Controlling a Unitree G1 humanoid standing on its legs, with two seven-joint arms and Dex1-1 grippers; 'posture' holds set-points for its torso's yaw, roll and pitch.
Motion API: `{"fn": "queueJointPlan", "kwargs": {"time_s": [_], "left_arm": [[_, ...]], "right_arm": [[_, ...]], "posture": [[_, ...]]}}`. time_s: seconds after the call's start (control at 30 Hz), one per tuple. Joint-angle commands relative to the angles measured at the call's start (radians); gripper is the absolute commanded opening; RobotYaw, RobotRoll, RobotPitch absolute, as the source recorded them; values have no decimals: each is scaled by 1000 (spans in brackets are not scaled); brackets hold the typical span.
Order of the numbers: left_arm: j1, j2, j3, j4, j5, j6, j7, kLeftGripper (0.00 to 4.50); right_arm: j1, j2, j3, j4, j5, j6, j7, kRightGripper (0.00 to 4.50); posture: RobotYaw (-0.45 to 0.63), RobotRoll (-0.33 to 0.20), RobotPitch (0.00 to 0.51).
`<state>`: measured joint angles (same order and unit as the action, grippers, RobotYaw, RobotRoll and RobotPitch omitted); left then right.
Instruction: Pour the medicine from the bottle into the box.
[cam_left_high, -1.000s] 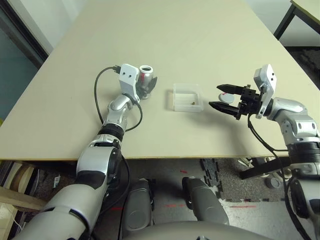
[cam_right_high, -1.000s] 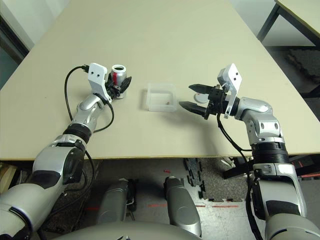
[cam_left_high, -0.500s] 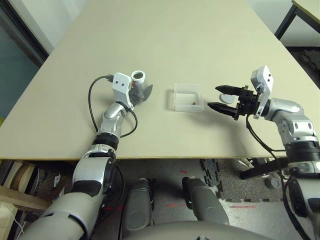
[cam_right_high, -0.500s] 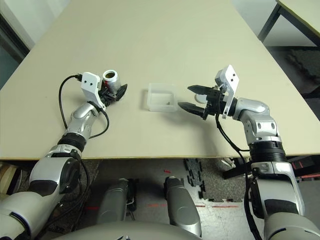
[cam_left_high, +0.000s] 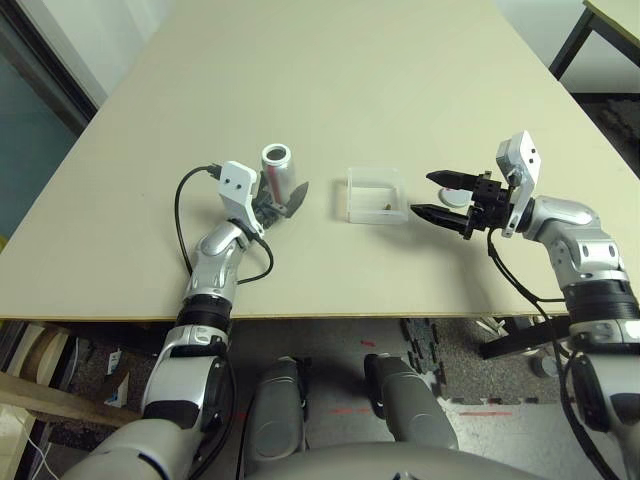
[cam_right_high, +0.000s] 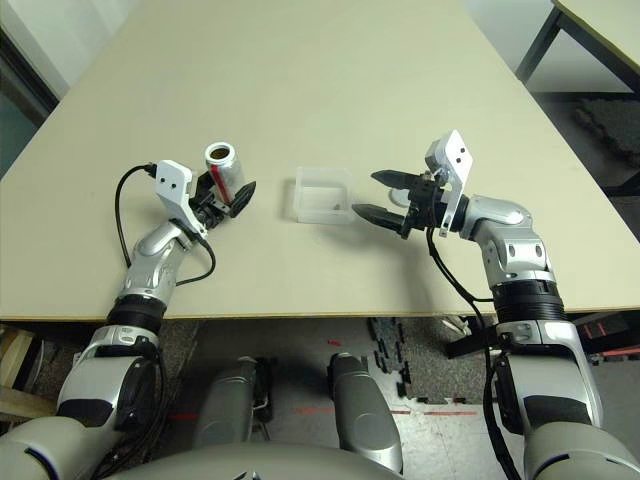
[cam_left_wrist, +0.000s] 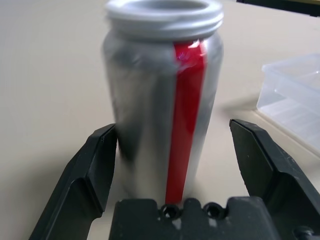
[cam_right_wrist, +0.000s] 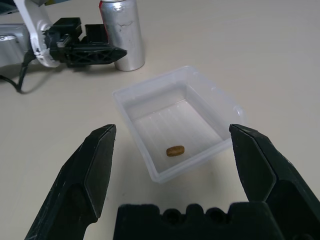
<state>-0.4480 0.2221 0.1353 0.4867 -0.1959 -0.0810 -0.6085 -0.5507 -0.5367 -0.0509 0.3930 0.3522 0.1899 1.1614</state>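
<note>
— Left gripper (cam_left_high: 283, 196) first: how does it stand?

— Its two black fingers are spread, one on each side of the bottle (cam_left_high: 277, 170). In the left wrist view the bottle (cam_left_wrist: 162, 105) sits between the fingers (cam_left_wrist: 92, 172) with a gap showing only on the right side, so they bracket it without pinching it.

— And the bottle itself?

— It stands upright on the table (cam_left_high: 350, 80), mouth up and uncapped, its silver body carrying a red stripe. It is on the robot's left side, near the box (cam_left_high: 376, 194) but apart from it.

— What about the right gripper (cam_left_high: 436, 195)?

— It hovers just beside the box on the robot's right, pointing toward it, with its fingers wide apart and nothing between them. The right wrist view looks between those fingers (cam_right_wrist: 95, 165) at a slant down onto the box (cam_right_wrist: 176, 122).

— Where is the medicine?

— The medicine (cam_right_wrist: 175, 150), a small brownish pill, lies on the floor of the clear box, toward the side nearer the right gripper. It shows from the head as a dark speck (cam_left_high: 387, 205) inside the tray.

— Anything else on the table?

— A small round whitish cap (cam_left_high: 455, 198) lies flat just behind the right gripper's fingers, partly hidden by them. A black cable (cam_left_high: 186, 205) loops from the left wrist over the tabletop.
</note>
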Motion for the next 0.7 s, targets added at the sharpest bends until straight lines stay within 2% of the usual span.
{"fn": "queueJointPlan", "kwargs": {"time_s": [0.03, 0.3, 0.47, 0.57, 0.7], "left_arm": [[83, 26, 3, -118, -23, 76, 15, 4458], [241, 101, 21, -363, -92, 214, -7, 4458], [329, 204, 102, -501, -204, 329, -54, 4458], [333, 240, 159, -520, -257, 374, -40, 4458], [274, 293, 239, -429, -273, 376, -12, 4458]], "right_arm": [[-5, 2, 6, 7, -6, -8, -3, 4500], [11, 8, -13, 2, 0, -11, -37, 4500], [33, 11, -66, 3, 28, -9, -99, 4500], [40, 18, -104, 14, 47, -8, -138, 4500], [40, 34, -166, 35, 71, -13, -211, 4500]], "posture": [[-84, 0, 152], [-70, 0, 153], [-56, 0, 153], [-51, 0, 151], [-43, 0, 155]]}}
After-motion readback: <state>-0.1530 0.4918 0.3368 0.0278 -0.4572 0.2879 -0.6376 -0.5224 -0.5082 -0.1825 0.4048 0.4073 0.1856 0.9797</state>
